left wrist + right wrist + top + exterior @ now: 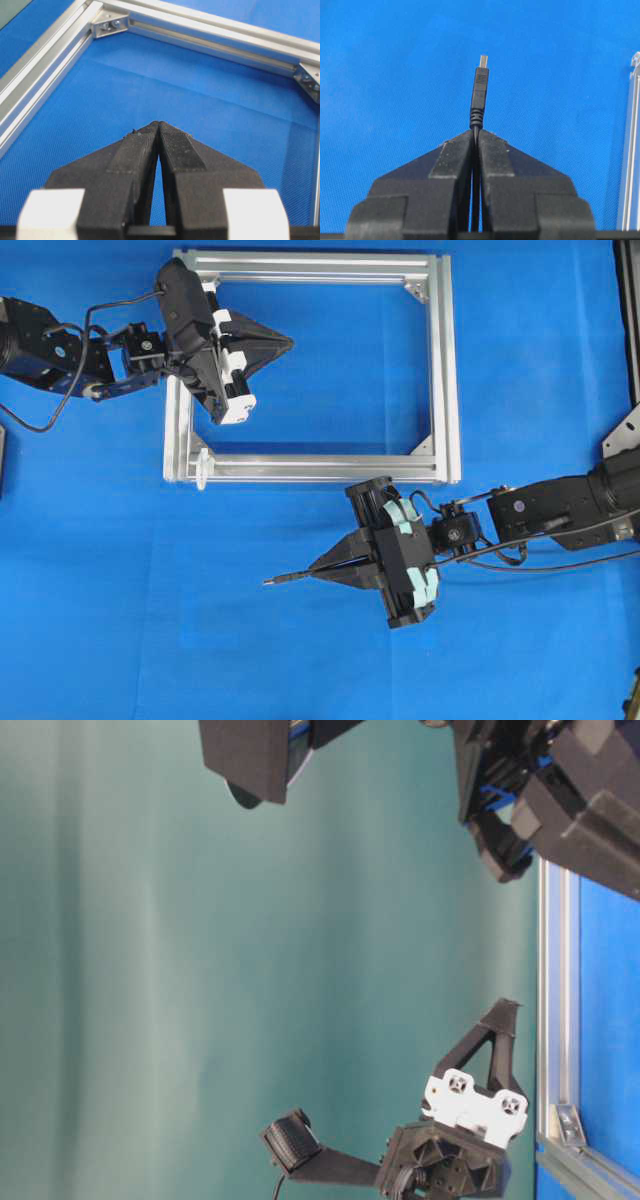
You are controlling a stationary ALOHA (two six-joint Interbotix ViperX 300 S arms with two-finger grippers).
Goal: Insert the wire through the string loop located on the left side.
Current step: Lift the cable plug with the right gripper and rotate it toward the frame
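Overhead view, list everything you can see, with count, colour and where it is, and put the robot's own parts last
Aluminium frame: one, silver, upper middle of the blue cloth.
String loop: one, whitish, at the frame's lower left corner.
Corner brackets: silver, inside the frame's corners; left ones partly hidden.
Wire: one, black with metallic plug tip, pinched in the right gripper, tip pointing left.
Blue cloth: one, covering the table.
Left gripper: black, shut, empty, over the frame's upper left.
Right gripper: black, shut on the wire, below the frame.

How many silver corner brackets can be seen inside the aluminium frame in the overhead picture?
2. One corner bracket sits in the upper right inner corner, the other in the lower right inner corner. The left claw and its arm cover part of the frame's left side, so more may be hidden.
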